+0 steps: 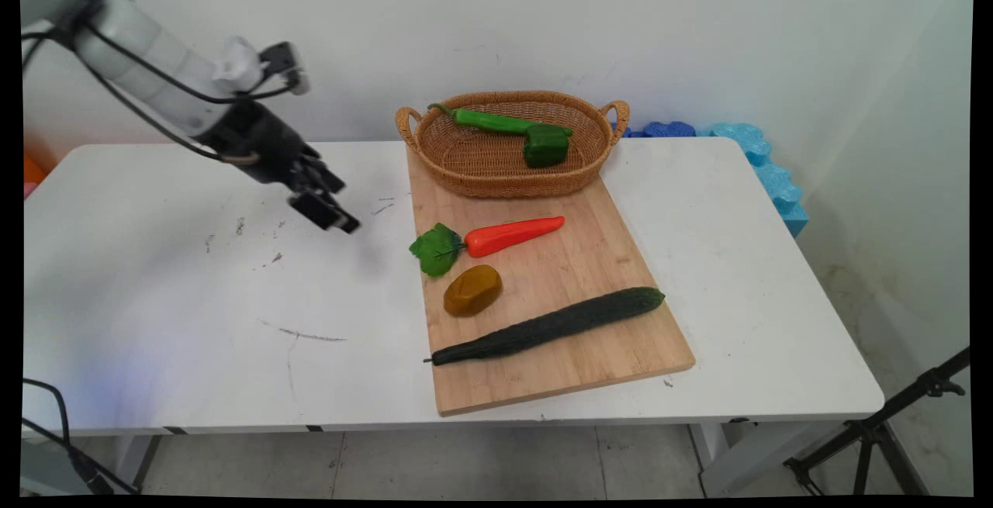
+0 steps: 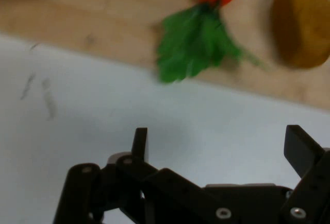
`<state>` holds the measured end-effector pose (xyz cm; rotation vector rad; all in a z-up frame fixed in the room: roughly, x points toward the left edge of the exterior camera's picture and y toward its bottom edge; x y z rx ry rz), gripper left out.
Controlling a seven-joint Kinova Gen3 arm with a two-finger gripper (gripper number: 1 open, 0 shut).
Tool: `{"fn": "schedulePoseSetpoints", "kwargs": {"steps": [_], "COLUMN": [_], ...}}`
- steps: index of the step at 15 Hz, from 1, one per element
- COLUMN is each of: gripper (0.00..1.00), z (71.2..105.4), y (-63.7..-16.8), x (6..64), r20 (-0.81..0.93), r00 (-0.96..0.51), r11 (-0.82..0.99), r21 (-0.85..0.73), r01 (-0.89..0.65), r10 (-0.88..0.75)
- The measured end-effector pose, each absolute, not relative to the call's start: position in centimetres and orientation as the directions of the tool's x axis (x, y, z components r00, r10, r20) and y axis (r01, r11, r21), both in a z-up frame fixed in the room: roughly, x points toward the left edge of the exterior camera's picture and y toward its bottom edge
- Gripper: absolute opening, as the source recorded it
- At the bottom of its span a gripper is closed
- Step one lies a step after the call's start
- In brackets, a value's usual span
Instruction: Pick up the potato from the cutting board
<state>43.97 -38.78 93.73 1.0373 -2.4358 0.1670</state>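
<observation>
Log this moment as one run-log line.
end effector: open, empty, above bare table | nearest: carrot on cutting board | basket: two green peppers

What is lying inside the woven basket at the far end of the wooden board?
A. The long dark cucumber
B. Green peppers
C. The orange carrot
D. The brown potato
B. In the main view the basket holds only the green peppers, while the carrot, potato and cucumber all lie on the wooden board in front of it.
</observation>
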Motion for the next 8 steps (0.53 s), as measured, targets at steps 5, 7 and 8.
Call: {"fn": "schedulePoseSetpoints", "kwargs": {"steps": [5,7,8], "gripper": [1.00,1.00,1.00], "z": [92.2,91.4,90.8], "y": [-39.3,-39.3,-39.3], "x": [37.6,35.6,34.5], "r20": [0.496,0.498,0.498], "r00": [-0.549,-0.532,-0.525], "r11": [0.688,0.678,0.674], "r21": [0.146,0.169,0.179], "r01": [-0.711,-0.716,-0.717], "r10": [-0.672,-0.685,-0.690]}}
